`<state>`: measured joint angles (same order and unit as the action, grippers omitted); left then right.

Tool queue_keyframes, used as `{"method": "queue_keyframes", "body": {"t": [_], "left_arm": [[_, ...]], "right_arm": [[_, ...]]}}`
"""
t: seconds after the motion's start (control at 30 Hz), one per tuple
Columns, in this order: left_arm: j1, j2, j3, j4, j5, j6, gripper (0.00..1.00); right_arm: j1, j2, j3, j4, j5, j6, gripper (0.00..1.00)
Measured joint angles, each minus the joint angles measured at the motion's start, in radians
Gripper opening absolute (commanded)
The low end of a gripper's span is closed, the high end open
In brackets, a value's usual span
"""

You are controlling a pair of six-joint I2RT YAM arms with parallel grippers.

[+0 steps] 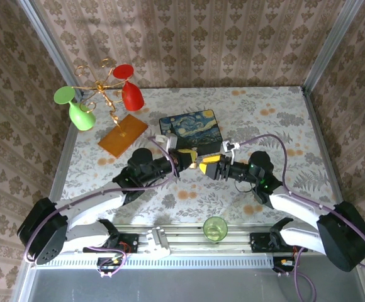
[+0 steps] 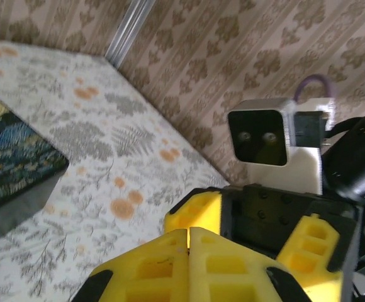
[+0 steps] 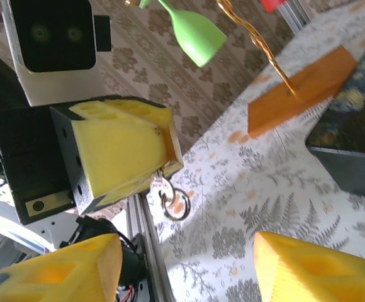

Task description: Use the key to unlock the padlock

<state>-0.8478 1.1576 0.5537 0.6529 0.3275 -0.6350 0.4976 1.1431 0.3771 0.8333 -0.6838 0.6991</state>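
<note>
Both grippers meet tip to tip above the table's middle, just in front of the painted box. My left gripper (image 1: 189, 158) (image 2: 189, 230) is shut, its yellow pads pressed flat together. In the right wrist view the key (image 3: 160, 187) pokes out of those fingers (image 3: 123, 151): a small silvery head with a thin wire ring (image 3: 177, 204) hanging from it. My right gripper (image 1: 206, 165) (image 3: 187, 242) faces it, open, with its fingers spread either side of the key and touching nothing. The padlock is hidden.
The painted box (image 1: 190, 131) lies just behind the grippers. At the back left are a gold wire rack on an orange base (image 1: 123, 135), a green glass (image 1: 80, 113) and a red glass (image 1: 131, 91). A green cup (image 1: 215, 229) stands at the near edge.
</note>
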Motion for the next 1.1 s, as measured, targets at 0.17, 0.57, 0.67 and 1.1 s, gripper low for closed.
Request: {"method": "queue_keyframes", "body": {"t": [0.17,0.57,0.67,1.1], "left_arm": [[-0.021,-0.001,-0.006,0.053,-0.028,0.006,0.00],[-0.053,-0.030,-0.022,0.094,-0.099,0.034,0.00],[-0.061,-0.060,-0.039,0.097,-0.116,0.038,0.00],[-0.061,-0.084,-0.048,0.149,-0.145,0.045,0.00]], "right_arm": [[0.000,0.048,0.018,0.147,-0.021,0.068,0.42],[0.000,0.167,0.056,0.346,-0.066,0.164,0.35],[0.000,0.184,0.056,0.375,-0.069,0.179,0.35],[0.024,0.222,0.111,0.412,-0.108,0.203,0.36]]}}
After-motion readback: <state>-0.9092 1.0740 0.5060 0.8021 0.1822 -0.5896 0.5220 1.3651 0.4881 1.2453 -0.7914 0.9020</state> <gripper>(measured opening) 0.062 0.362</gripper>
